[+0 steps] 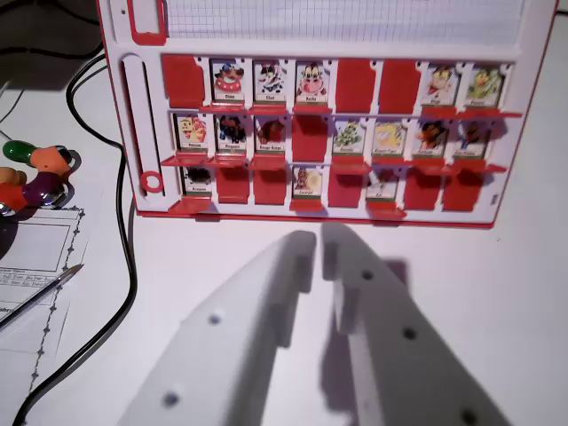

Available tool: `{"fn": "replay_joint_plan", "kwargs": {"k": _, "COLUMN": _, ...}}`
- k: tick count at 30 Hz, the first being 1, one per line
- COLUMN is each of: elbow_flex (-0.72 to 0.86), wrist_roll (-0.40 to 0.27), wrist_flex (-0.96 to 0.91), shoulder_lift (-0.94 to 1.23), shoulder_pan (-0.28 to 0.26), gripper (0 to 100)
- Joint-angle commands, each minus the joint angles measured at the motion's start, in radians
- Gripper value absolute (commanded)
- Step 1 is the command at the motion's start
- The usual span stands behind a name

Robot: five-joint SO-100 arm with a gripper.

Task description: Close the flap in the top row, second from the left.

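Wrist view: game board (142, 106) card labels blurred, unreadable.

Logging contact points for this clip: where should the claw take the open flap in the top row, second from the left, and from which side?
Probably at the free edge of the red flap, coming from underneath. It is folded down showing its cartoon card, apparently hinged at its base, so a lift there should close it. The claw sits apart from the board, tips slightly apart.
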Motion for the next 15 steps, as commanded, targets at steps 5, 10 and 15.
{"fn": "replay_joint_plan", "kwargs": {"k": 5, "elbow_flex": -0.204, "wrist_roll": 0.072, "wrist_flex": 0.017, "shoulder_lift": -0.138, "shoulder_pan": -0.012, "gripper": 0}}
{"fn": "replay_joint_plan", "kwargs": {"k": 10, "elbow_flex": -0.353, "wrist_roll": 0.14, "wrist_flex": 0.048, "shoulder_lift": -0.284, "shoulder_pan": -0.04, "gripper": 0}}
{"fn": "replay_joint_plan", "kwargs": {"k": 15, "elbow_flex": -0.482, "wrist_roll": 0.201, "wrist_flex": 0.067, "shoulder_lift": -0.436, "shoulder_pan": -0.075, "gripper": 0}}
